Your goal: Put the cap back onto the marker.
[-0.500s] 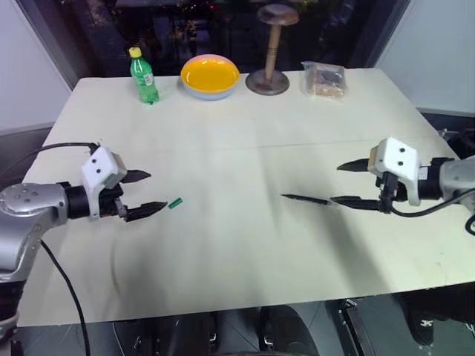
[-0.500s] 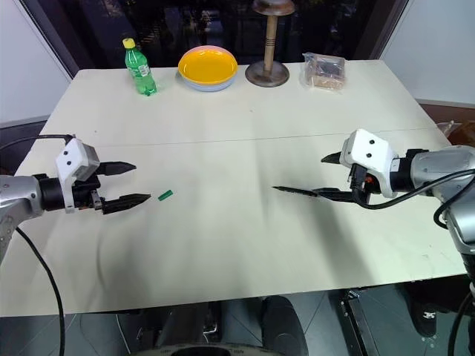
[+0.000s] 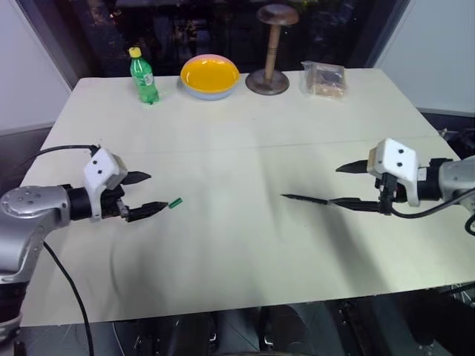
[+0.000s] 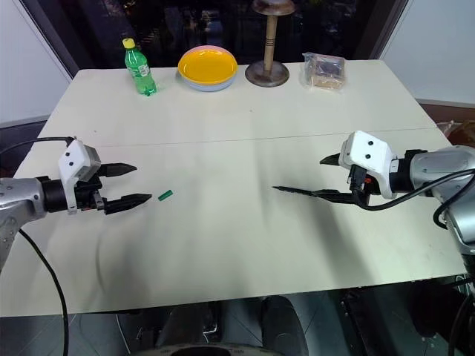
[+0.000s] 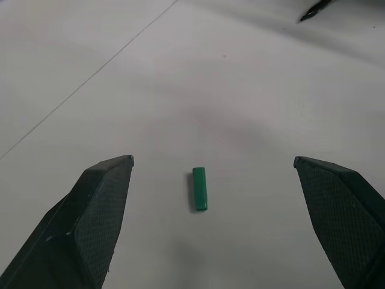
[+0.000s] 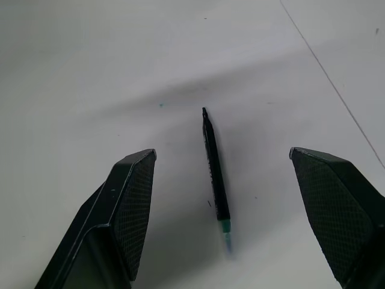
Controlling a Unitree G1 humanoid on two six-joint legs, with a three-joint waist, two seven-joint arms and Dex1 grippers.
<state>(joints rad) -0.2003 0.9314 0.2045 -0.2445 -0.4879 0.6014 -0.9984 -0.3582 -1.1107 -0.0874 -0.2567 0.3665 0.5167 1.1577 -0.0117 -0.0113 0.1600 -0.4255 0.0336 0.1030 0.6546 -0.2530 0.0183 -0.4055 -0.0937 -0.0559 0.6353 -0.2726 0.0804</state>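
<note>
Both arms are poised over the table [image 3: 237, 252] and nothing is gripped yet. The left gripper [image 3: 143, 194] stands with its fingers spread wide, and the cap [image 5: 200, 188] lies flat on the table just beyond its fingertips, centred in the gap in the left wrist view. Well to the right of the cap lies the marker [image 6: 215, 174], flat on the table too, its long body running between the parted fingers of the right gripper [image 3: 351, 185], empty as well. Now the risks: that cap is tiny against those broad black fingers, so a closing pinch slightly off line could flick it away or roll it, and a descent too steep could jam the fingertips against the table. The marker is thin and round; a grab off its middle may spin or tilt it, leaving the tip badly aimed for capping. Far beyond the cap, the green bottle [image 3: 143, 76], yellow bowl [image 3: 211, 77], wooden stand [image 3: 270, 52] and wrapped packet [image 3: 324, 79] sit well out of the way.
</note>
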